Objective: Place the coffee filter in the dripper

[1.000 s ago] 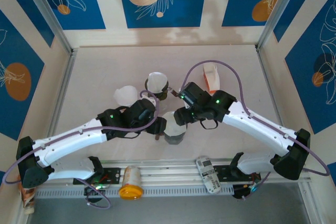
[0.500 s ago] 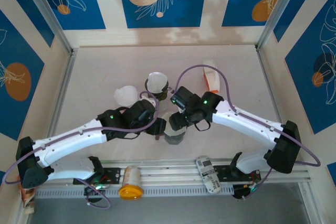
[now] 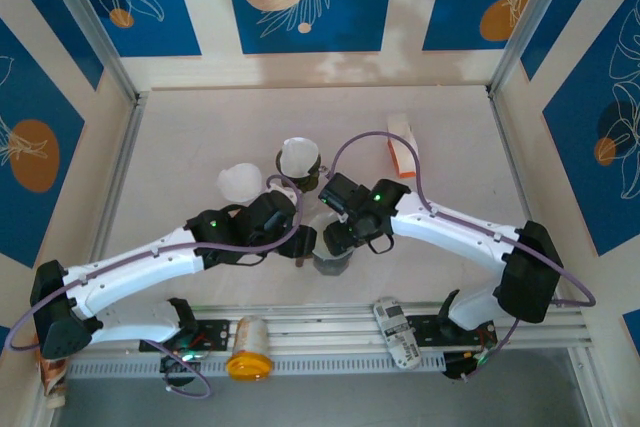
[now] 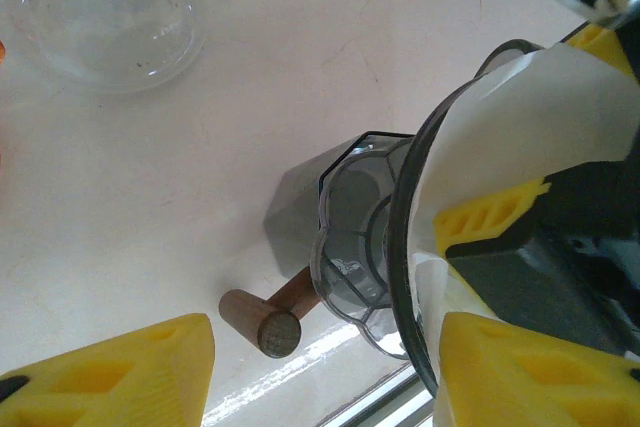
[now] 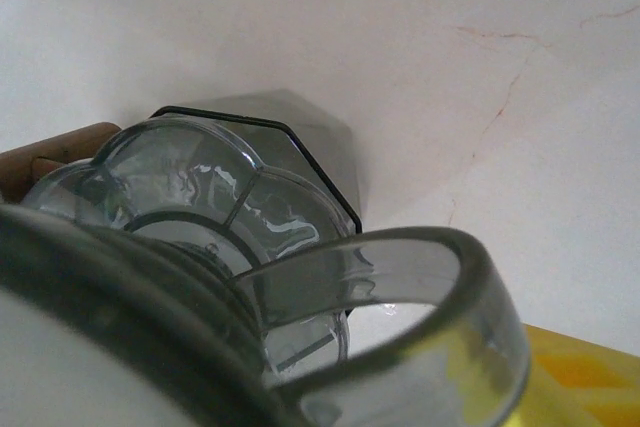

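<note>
The clear grey dripper (image 4: 355, 237) stands on the table at front centre (image 3: 332, 261). A white paper coffee filter (image 4: 545, 117) lies inside its cone, folded against the dark rim. My left gripper (image 4: 325, 352) is open, its yellow fingers (image 4: 110, 372) wide on either side of the dripper's rim. My right gripper (image 3: 336, 235) hangs over the cone, open, with one yellow finger over the paper and the other by the handle. The right wrist view shows the dripper's loop handle (image 5: 400, 277) up close, with one finger (image 5: 590, 382) behind it.
A short wooden peg (image 4: 262, 322) lies beside the dripper's base. A glass flask (image 4: 100, 17) stands behind it (image 3: 240, 184), next to a dark holder with white paper (image 3: 298, 159). An orange and white box (image 3: 402, 145) sits back right. A yellow-lidded jar (image 3: 247, 349) lies on the front rail.
My right arm has brought its gripper down over the dripper. The left arm has stayed where it was.
</note>
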Robot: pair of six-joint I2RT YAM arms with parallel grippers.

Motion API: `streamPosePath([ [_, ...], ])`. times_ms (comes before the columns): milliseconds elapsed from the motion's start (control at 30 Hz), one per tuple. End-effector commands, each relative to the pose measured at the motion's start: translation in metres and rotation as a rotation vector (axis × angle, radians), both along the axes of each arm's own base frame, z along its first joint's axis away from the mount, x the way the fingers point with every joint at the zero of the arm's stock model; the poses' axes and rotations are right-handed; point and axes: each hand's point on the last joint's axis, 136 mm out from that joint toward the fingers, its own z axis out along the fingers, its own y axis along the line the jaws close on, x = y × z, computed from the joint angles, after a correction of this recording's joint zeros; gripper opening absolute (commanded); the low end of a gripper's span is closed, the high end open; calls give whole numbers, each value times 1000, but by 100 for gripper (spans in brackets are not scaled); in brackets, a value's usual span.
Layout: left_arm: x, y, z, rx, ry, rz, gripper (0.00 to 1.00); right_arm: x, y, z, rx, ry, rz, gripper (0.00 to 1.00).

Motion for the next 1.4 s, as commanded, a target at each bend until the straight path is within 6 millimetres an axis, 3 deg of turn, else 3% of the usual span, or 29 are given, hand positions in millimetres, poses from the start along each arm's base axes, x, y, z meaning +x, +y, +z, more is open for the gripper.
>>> streamPosePath([
  [0, -4, -3, -4, -8, 12, -10, 62, 0, -2, -9, -31, -6, 8, 68],
  [367, -4, -3, -5, -13, 16, -8, 62, 1, -5, -24, -76, 5, 2, 68],
  [600, -5, -4, -6, -14, 19, -11, 58, 2, -5, -22, -75, -1, -4, 68],
  [833, -6, -5, -6, -20, 24, -13, 55, 6, 3, 11, 32, -73, -4, 68],
  [1033, -5, -7, -6, -28, 26, -12, 54, 6, -3, 45, 114, -130, -27, 69],
  [1367, -6, -9, -8, -34, 33, -14, 53, 12, -36, 53, 110, -149, -136, 67],
])
